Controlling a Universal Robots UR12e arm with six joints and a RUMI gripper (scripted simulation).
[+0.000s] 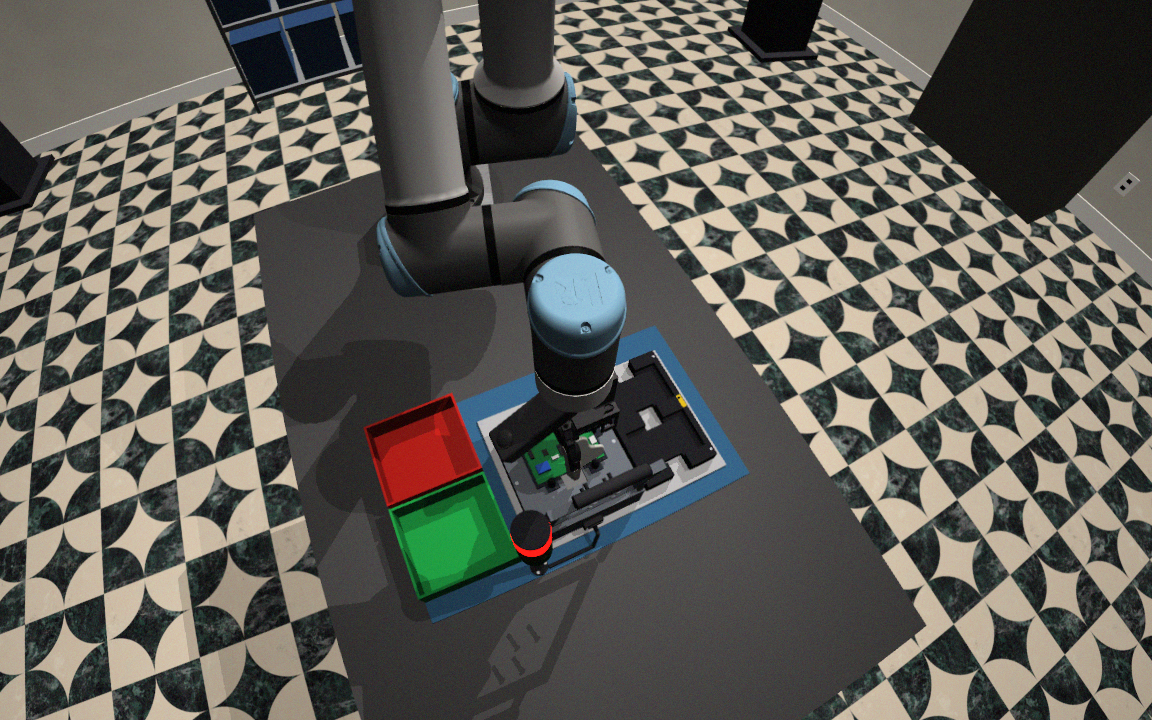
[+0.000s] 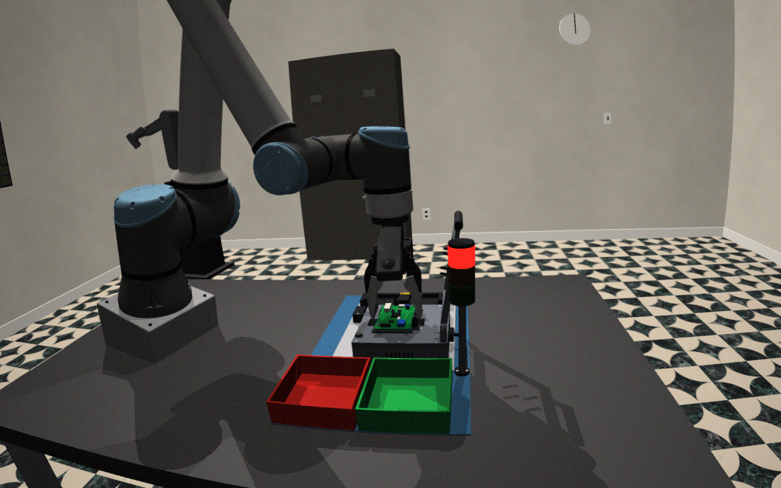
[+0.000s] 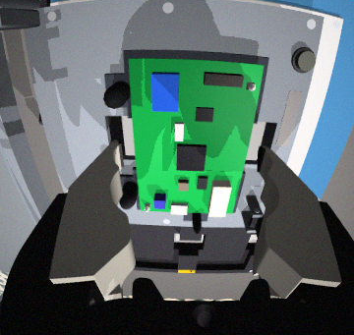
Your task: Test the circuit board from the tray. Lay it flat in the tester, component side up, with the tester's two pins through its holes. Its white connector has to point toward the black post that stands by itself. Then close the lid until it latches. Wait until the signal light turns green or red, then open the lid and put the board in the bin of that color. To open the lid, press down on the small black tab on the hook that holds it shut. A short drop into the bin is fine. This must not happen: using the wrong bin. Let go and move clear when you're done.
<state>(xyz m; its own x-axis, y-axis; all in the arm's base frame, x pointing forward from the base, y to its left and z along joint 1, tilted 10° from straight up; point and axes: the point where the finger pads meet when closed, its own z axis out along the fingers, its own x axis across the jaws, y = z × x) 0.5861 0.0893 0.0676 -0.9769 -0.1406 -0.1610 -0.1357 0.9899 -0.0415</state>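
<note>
The green circuit board lies flat in the grey tester, component side up. Silvery pin tips show at two opposite corners. Its white connector is at the edge where a small black post stands. My gripper is open. Its jaws stand either side of the board, with gaps visible in the wrist view. The lid stands open and upright. The signal light is red.
The red bin and green bin stand side by side at the tester's end, both empty. The black tray is at the opposite end. The raised lid and light pole stand along one side.
</note>
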